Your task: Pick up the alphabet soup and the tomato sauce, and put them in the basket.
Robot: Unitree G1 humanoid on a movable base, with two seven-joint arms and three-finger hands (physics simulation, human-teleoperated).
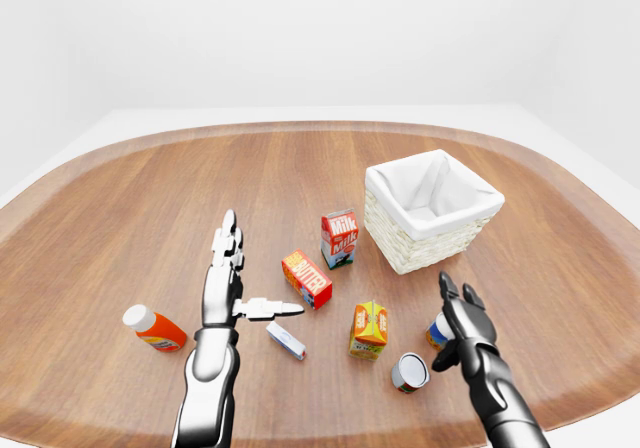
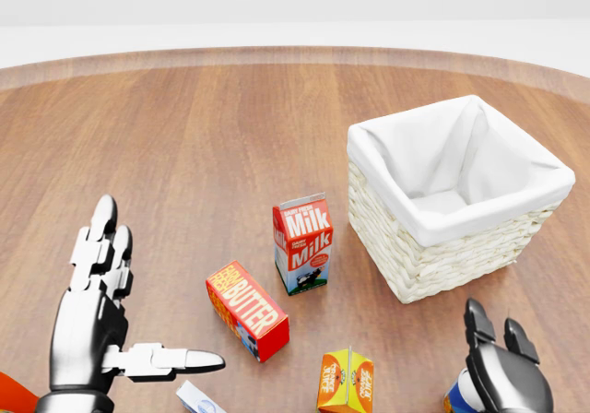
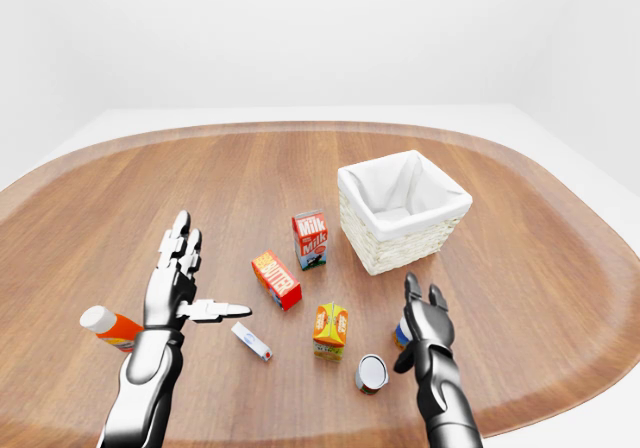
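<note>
R hand point(image 1: 458, 313) open, fingers spread over upright can point(image 1: 437, 330); second can point(image 1: 409, 372) on its side nearby; L hand point(image 1: 226, 286) open; basket point(image 1: 431, 209) well apart.

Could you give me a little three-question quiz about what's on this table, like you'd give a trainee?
1. True or false: the white-lined basket already holds a can.
2. Which carton stands nearest the basket: A) orange juice carton, B) milk carton, C) butter box?
3. Fill in: the robot's right hand hovers open by an upright can, while another can lies on its ____.

Key
1. False; the basket looks empty.
2. B.
3. Side. The left hand is open too, holding nothing.
</note>
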